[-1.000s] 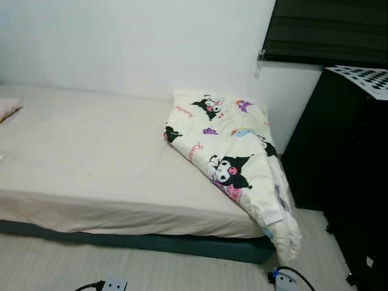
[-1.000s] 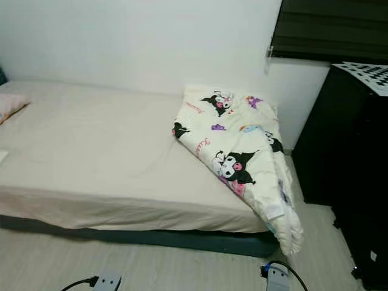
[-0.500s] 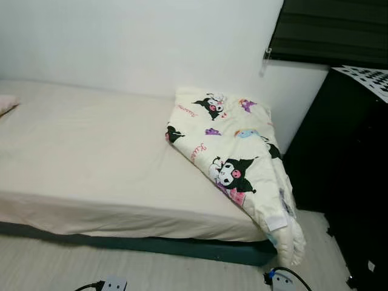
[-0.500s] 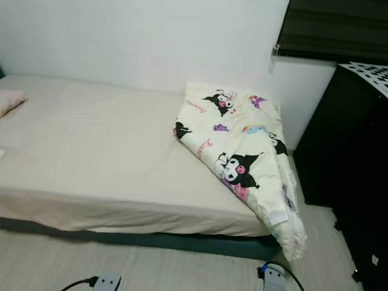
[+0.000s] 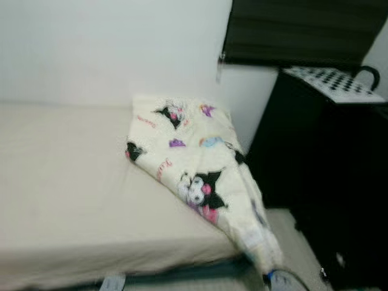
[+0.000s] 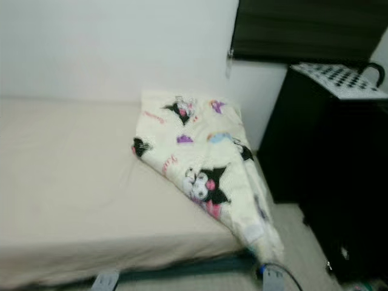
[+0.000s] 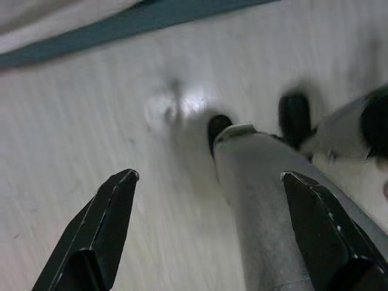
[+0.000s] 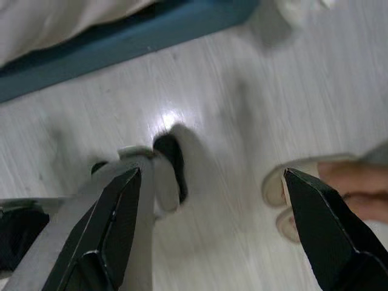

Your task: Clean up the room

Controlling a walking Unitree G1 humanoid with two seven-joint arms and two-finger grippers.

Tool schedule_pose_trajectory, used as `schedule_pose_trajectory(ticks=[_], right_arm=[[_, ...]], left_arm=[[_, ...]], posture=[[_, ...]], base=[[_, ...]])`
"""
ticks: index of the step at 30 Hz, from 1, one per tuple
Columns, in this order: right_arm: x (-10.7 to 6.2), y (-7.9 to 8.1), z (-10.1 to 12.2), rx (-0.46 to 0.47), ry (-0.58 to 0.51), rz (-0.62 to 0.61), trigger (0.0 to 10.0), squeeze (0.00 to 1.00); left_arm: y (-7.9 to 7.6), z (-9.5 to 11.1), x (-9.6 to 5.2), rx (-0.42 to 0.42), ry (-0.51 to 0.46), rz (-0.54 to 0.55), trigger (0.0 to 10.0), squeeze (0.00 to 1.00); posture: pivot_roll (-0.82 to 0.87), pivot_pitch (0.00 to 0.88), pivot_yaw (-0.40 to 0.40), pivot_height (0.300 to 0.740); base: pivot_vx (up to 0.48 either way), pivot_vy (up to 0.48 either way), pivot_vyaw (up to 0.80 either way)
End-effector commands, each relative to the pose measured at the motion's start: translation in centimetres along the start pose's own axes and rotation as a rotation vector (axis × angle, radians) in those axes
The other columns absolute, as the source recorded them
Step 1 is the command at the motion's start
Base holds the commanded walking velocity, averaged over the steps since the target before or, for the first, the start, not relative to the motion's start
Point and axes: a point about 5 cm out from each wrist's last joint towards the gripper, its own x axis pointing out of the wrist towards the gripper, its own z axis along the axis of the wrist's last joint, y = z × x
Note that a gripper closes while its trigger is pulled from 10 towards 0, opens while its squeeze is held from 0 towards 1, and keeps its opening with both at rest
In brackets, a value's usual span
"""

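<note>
A low bed [image 5: 66, 200] with a beige sheet stands against a white wall [image 5: 109, 48]; both eye views are blurred. A dark cabinet [image 5: 327, 176] stands just beside the foot of the bed, with a checkerboard-patterned board [image 5: 333, 85] on its top, below a dark window blind [image 5: 303, 30]. A cream blanket [image 5: 194, 163] printed with black cartoon characters lies folded at the foot of the bed, one corner hanging over the edge to the pale floor [image 8: 242, 121]. The left gripper [image 7: 212, 230] hangs above the floor, fingers spread wide, holding nothing. The right gripper [image 8: 212, 230] hangs likewise, spread wide and empty, near a person's foot in a pale slipper [image 8: 303, 188].
</note>
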Motion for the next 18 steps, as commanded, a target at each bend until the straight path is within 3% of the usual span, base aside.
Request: schedule_pose_trajectory(ticks=[1,7,10,18], right_arm=[[-0.02,-0.24,0.04,-0.007,0.001,-0.008,10.0,0.00],[-0.07,-0.28,-0.08,0.014,-0.015,0.008,10.0,0.00],[-0.13,-0.58,-0.11,0.012,-0.023,0.015,10.0,0.00],[-0.17,-0.86,-0.06,0.017,-0.026,0.014,10.0,0.00]], left_arm=[[-0.23,-0.39,-0.02,0.001,0.014,-0.005,10.0,0.00],[-0.39,-0.09,0.08,-0.007,0.013,0.000,10.0,0.00],[-0.38,-0.12,0.10,-0.020,0.022,0.015,10.0,0.00],[-0.27,-0.26,0.07,-0.040,0.025,0.026,10.0,0.00]], posture=[[0.05,0.000,-0.074,0.740],[0.05,0.000,-0.071,0.740],[0.04,0.000,-0.070,0.740],[0.04,0.000,-0.072,0.740]], base=[[0.368,0.000,0.00],[0.366,0.000,0.00],[0.000,0.000,0.00],[0.000,0.000,0.63]])
